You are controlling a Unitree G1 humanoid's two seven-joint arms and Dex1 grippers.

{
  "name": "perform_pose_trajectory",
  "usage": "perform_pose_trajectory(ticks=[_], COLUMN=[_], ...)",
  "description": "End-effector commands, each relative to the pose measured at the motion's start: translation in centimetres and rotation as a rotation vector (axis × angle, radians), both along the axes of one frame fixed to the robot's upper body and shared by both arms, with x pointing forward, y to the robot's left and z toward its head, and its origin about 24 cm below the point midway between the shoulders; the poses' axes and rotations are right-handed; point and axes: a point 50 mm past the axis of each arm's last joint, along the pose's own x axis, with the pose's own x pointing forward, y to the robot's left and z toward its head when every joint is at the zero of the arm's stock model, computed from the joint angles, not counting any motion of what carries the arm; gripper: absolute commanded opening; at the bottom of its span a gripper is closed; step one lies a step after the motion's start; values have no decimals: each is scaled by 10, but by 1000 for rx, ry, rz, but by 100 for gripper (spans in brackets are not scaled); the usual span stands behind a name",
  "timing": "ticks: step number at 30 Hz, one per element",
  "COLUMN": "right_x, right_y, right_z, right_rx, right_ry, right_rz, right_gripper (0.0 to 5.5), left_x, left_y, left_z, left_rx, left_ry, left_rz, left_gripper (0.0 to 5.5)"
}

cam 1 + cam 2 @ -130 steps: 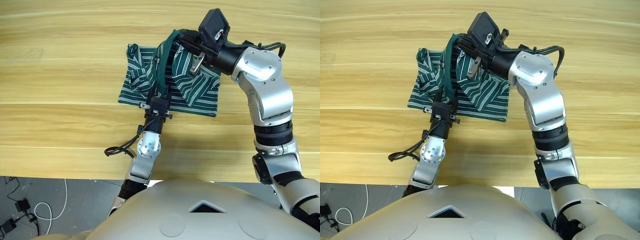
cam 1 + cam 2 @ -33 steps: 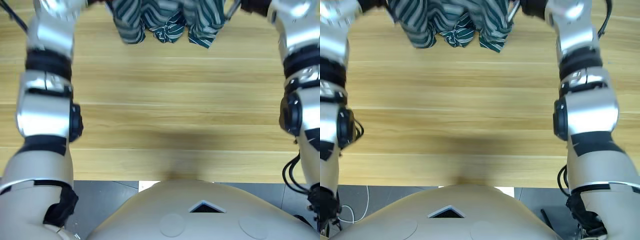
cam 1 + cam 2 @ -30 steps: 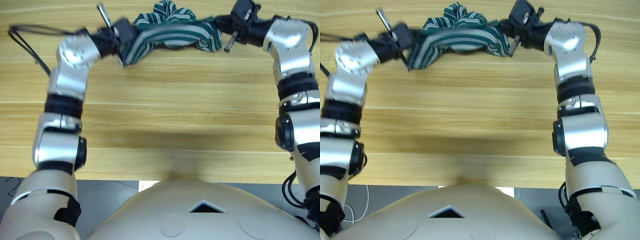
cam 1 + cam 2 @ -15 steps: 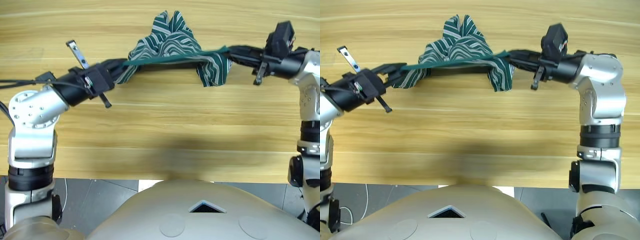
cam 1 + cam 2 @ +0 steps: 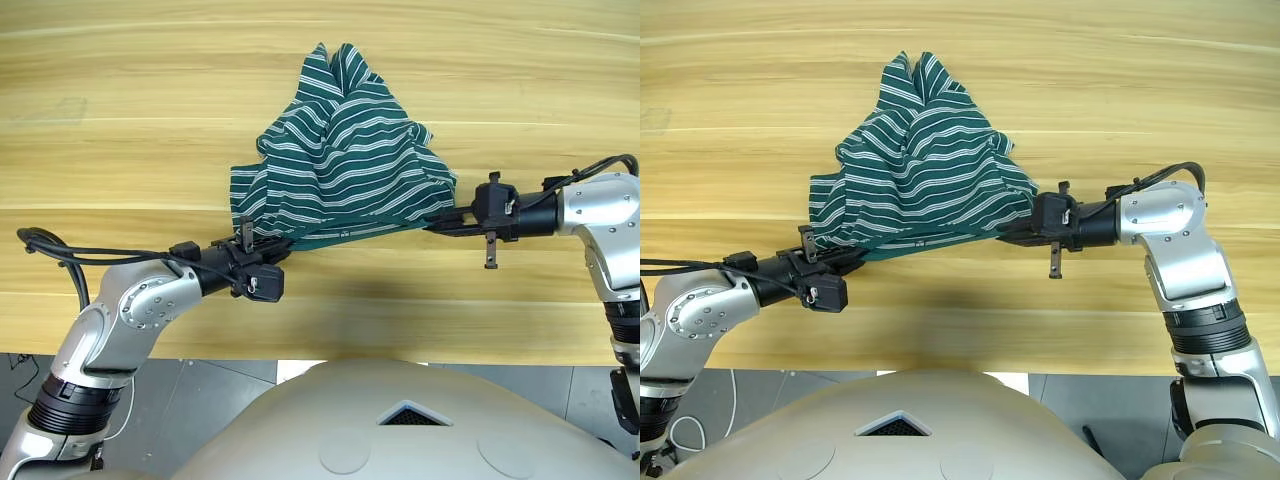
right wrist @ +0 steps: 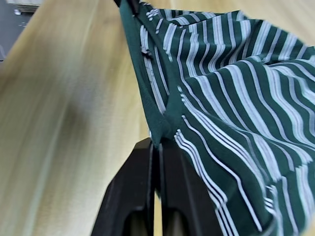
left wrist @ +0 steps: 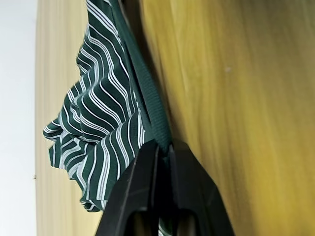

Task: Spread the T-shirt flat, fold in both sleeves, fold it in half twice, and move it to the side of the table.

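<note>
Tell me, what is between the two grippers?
The green collar of the T-shirt, stretched from the left gripper to the right gripper, both shut on it. The eye views show it.

the t-shirt is dark green with thin white stripes. it lies on the wooden table, wrinkled and not flat, and it narrows to a bunched point at the far end. its collar is pulled into a straight line, pinched at one end by the left gripper and at the other end by the right gripper.
</note>
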Motion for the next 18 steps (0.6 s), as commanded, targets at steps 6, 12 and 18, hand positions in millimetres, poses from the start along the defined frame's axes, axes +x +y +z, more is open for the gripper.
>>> perform_pose_trajectory(ticks=[6, 12, 18], right_x=[-29, -33, -32], right_y=[-6, -1, 1], right_z=[-27, -33, -32], right_rx=[-94, -80, -50], right_ry=[182, 208, 221], right_rz=[70, 67, 38], right_gripper=[0, 0, 0], left_x=[-7, -17, -24], left_y=[8, 1, -4], left_z=[2, -5, -8], left_rx=[42, 19, 2], left_ry=[48, 134, 184], left_rz=[2, -20, -24], left_gripper=[12, 12, 12])
